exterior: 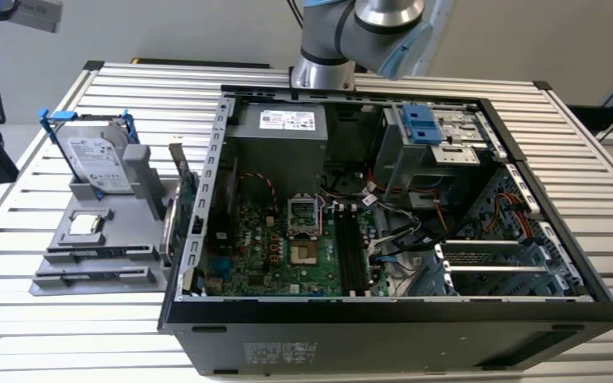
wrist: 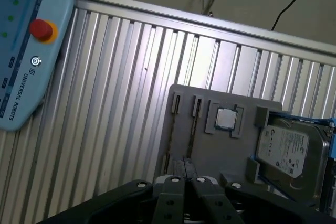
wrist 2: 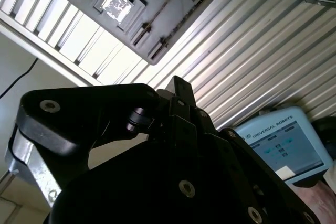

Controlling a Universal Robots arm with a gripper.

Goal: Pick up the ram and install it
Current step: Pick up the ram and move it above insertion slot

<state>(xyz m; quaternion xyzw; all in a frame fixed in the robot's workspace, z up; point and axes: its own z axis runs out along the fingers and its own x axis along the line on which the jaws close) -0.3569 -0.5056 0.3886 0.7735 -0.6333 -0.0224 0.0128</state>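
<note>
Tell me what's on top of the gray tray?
A silver hard drive in a blue frame stands on the gray tray; a square chip lies flat. The tray beneath them is uncovered.

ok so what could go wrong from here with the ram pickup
1. The gripper hangs high over the gray holder, where the hard drive and chip sit close to the narrow slots; a descent off line could knock them.
2. In the case, loose cables lie right beside the black memory slots and could snag on the way in.
</note>
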